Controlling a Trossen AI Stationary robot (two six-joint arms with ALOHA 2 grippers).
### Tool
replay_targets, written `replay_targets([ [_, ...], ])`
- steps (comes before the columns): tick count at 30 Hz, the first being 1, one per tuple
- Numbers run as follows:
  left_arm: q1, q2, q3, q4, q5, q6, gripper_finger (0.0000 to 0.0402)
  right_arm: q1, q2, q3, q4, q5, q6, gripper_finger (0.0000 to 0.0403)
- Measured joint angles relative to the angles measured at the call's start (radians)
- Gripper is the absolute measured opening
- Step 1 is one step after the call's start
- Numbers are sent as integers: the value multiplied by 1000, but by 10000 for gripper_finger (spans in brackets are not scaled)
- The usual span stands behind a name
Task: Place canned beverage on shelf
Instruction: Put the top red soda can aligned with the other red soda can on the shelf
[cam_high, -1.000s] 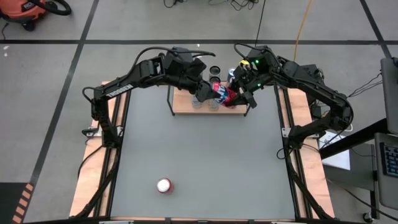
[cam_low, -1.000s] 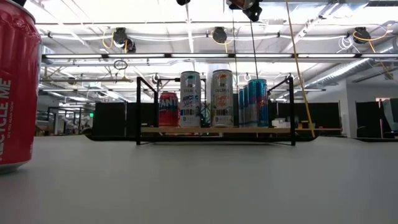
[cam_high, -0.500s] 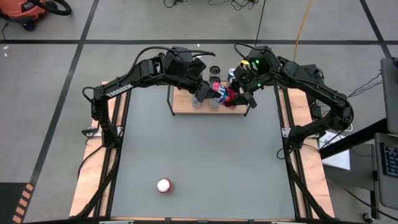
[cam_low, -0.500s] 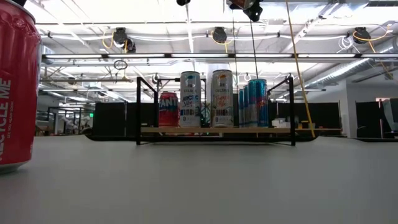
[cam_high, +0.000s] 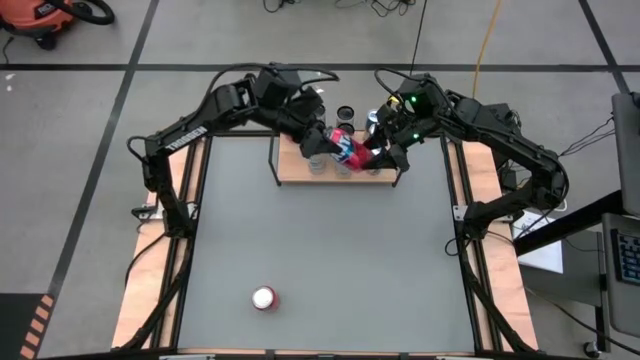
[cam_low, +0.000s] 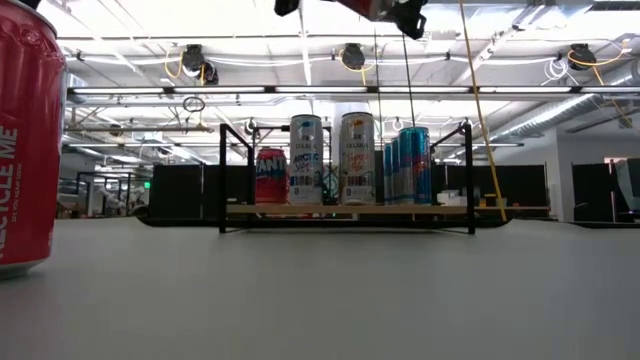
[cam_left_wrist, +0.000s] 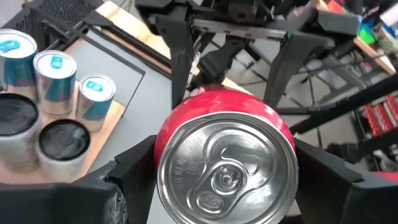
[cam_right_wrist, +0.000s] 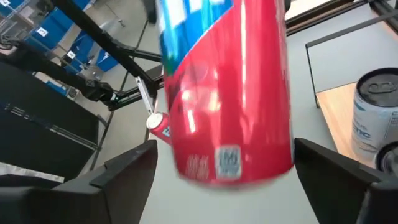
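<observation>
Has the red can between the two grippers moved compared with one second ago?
Yes. In the high view the red can has shifted left and toward the table's far edge, measured against the shelf, which stayed put.

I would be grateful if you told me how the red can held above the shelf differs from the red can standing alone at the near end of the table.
The held red can is up in the air over the shelf; the lone red can stands on the table.
The held can lies tilted; the lone can is upright.
The held can sits between the left pincer and right pincer; nothing touches the lone can.
Both are red with silver tops.
</observation>
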Motion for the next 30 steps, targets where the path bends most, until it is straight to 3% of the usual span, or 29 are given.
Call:
replay_targets([
  [3,35,-12,0,-48,29,75,289,0,0,0,-11,19,0,338],
  [11,110,-58,0,-280,-12,373,288,0,-21,0,-88,89,2,338],
  [20,190,-43,2,-511,-261,690,288,7,-86,-1,-319,162,109,338],
  [30,227,66,2,-562,-312,849,288,23,-173,-1,-301,349,126,338],
])
